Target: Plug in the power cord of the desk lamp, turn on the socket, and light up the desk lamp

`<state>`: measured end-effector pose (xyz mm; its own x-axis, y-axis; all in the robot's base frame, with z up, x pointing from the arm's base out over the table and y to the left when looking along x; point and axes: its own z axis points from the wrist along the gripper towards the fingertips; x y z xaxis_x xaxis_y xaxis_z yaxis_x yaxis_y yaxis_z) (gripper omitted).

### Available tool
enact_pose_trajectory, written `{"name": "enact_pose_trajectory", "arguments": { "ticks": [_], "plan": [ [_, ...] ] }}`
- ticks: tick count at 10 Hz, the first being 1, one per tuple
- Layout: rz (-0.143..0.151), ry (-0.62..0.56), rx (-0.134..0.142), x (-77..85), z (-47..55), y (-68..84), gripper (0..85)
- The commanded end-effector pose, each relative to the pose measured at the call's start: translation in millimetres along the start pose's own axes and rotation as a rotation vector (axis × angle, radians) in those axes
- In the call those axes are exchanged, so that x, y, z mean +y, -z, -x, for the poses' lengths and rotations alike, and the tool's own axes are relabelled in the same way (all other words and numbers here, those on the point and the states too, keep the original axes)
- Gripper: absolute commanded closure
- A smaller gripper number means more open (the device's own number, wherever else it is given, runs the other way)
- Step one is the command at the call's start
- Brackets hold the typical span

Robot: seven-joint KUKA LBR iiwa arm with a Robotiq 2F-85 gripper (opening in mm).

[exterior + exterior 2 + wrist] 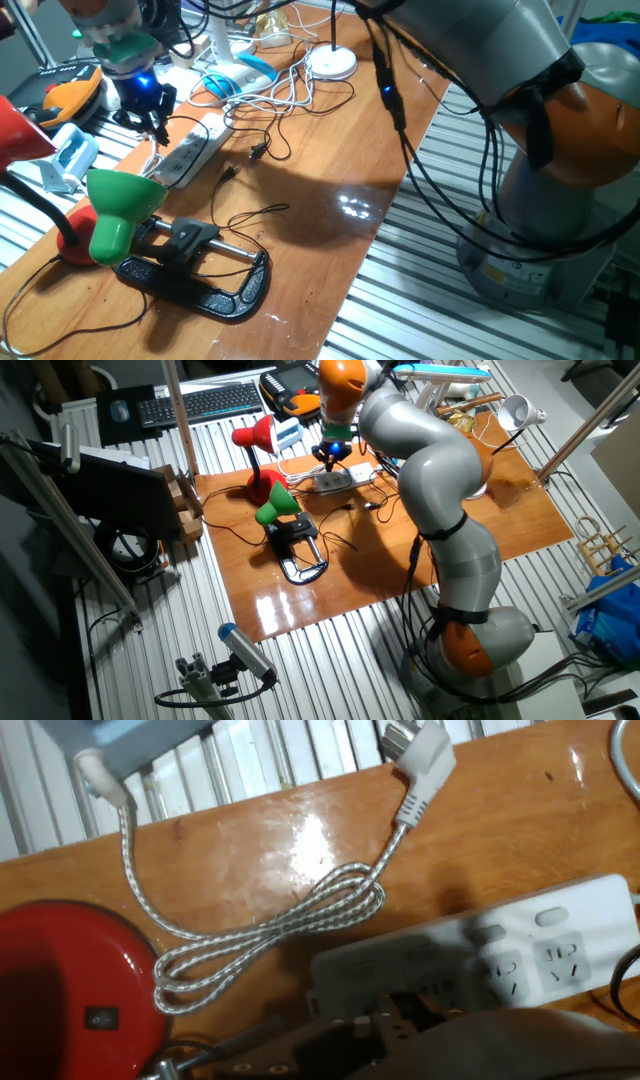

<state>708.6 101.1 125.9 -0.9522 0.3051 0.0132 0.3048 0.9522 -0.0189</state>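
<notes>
A black clamp [200, 275] lies nearest on the glossy brown wooden table [330, 190], with a green lamp [120, 205] and a red lamp [255, 445] just behind it. The gripper [155, 125] hangs just over the white socket [185, 155], which lies toward the far side among loose cables, and its fingers are nearly closed. Ribbed metal decking [330, 670] surrounds the table, and a keyboard [205, 400] sits beyond.

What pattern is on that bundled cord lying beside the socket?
The bundled cord is white with a grey braided weave, ending in a white plug. It shows best in the hand view.
</notes>
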Motion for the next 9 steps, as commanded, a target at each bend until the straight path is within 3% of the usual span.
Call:
{"name": "enact_pose_trajectory", "arguments": {
  "ticks": [1, 3, 6, 7, 8, 9],
  "plan": [
    [0.001, -0.061, 0.015, -2.3, -0.9, 0.5, 85.0],
    [0.008, -0.24, 0.015, -8.6, -2.6, -0.4, 85.0],
    [0.002, -0.348, 0.049, -16.3, -3.6, -4.7, 85.0],
    [0.009, -0.382, 0.073, -17.7, -3.7, -5.2, 85.0],
    [0.019, -0.411, 0.078, -18.4, -3.6, -5.9, 85.0],
    [0.049, -0.465, 0.084, -19.3, -4.9, -6.8, 85.0]
  ]
}}
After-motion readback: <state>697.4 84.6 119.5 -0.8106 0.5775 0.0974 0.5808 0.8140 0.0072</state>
